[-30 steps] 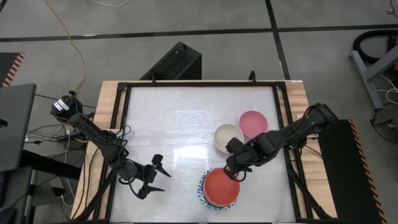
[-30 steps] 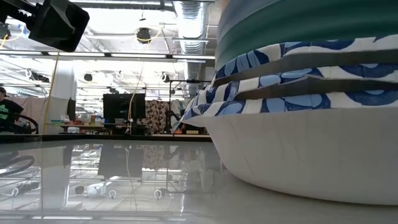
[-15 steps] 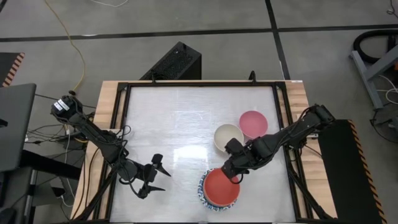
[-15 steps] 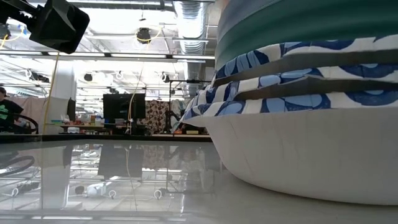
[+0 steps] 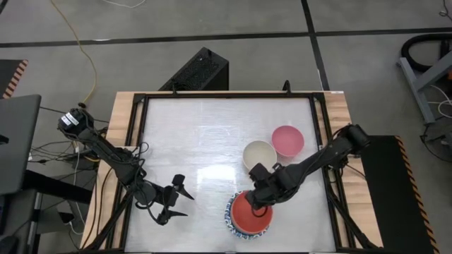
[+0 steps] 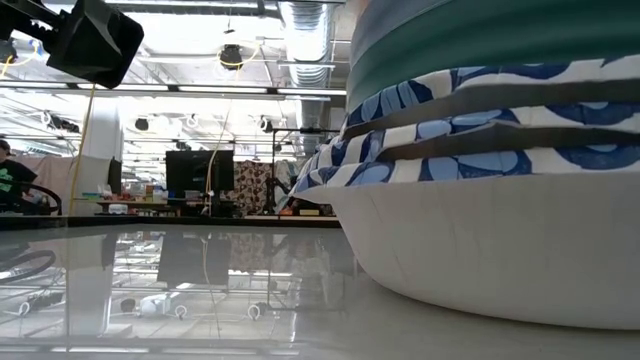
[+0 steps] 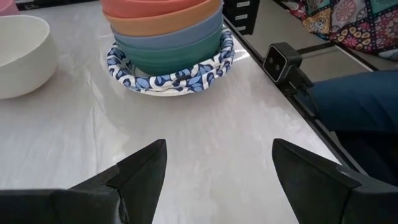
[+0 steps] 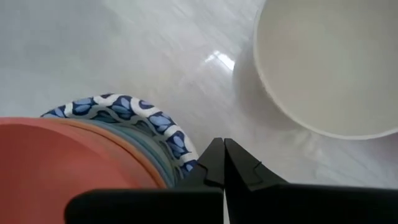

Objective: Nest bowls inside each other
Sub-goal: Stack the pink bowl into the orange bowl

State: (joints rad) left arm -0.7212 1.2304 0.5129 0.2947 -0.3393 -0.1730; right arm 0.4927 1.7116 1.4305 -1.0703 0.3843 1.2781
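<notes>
A stack of nested bowls (image 5: 250, 215), red bowl (image 5: 252, 212) innermost, sits on the table (image 5: 205, 134) just beneath the right gripper (image 8: 222, 163), whose fingers are pressed together, holding nothing. Cream bowl (image 5: 259, 155) and pink bowl (image 5: 287, 140) stand empty just beyond. The left gripper (image 5: 174, 202), fingers wide, waits apart.

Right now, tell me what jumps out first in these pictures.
The stack of nested bowls near the table's front edge, a red bowl on top, with the right gripper shut at its rim. Behind it sit a cream bowl and a pink bowl, side by side. The left gripper waits open to the left.
</notes>
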